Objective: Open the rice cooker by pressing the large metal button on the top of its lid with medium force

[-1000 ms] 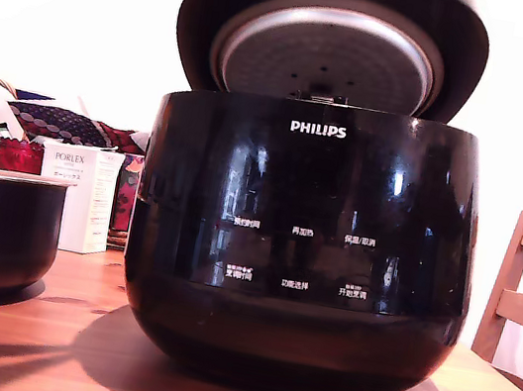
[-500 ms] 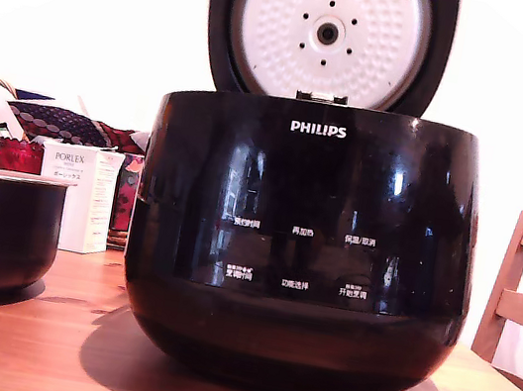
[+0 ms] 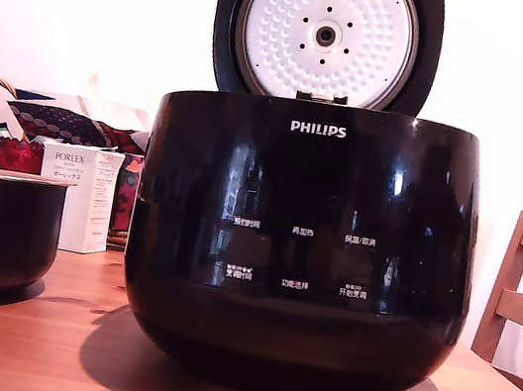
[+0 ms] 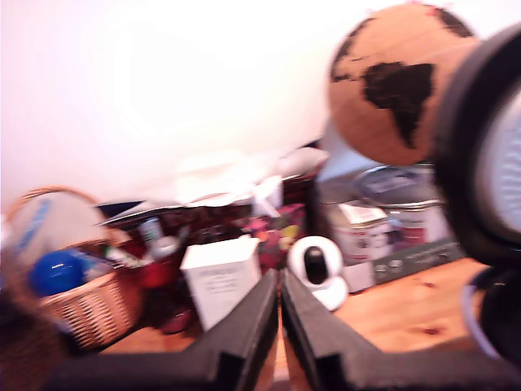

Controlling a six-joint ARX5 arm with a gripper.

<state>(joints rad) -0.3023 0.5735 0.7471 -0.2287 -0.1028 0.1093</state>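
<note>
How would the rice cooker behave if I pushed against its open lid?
The rice cooker looks bulky and broad on the table, so it probably slides rather than tips. Its glossy shell likely offers little grip. The lid stands upright above the body, so a high push might rock it.

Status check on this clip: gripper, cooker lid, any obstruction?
Gripper shut, empty, not touching the lid. Lid upright, white dimpled underside facing the exterior view; rice cooker open. Nothing blocking it.
</note>
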